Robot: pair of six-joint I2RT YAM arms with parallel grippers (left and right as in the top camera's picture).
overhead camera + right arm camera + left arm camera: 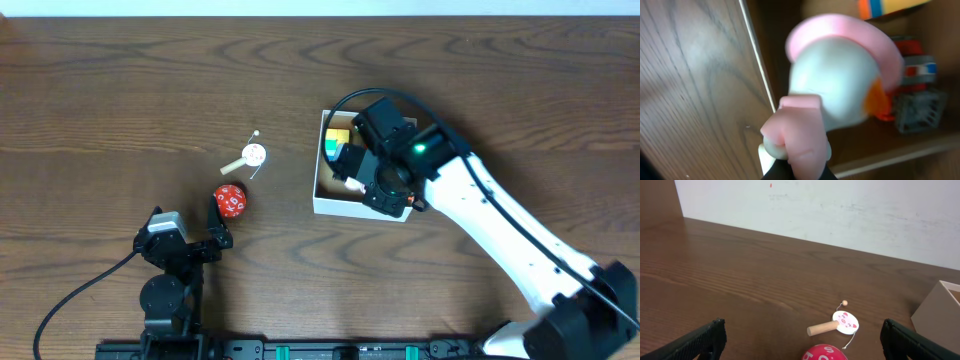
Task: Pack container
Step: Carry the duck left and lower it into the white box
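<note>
We see the container [340,206] sitting on the table [120,110], right of the middle, white outside and brown inside. The right hand [358,184] reaches over its middle and right part, closed on a white toy with pink trim and an orange beak [840,75]. From the right wrist view, the toy hangs mostly over the brown inside, close to the container's near wall. We cannot tell whether it touches the bottom. Other small things lie inside: a yellow piece [338,137] in the far left corner, and a red and grey block toy [917,95] beyond the held toy.

The left hand [801,335] sits at the near left of the table, its fingers [695,342] spread wide and holding nothing. A red ball with white marks [231,201] lies just beyond it, to the right. A little farther off is a small white drum toy with a wooden handle and a bead on a string [846,322]. Both lie on the table, left of the container.
</note>
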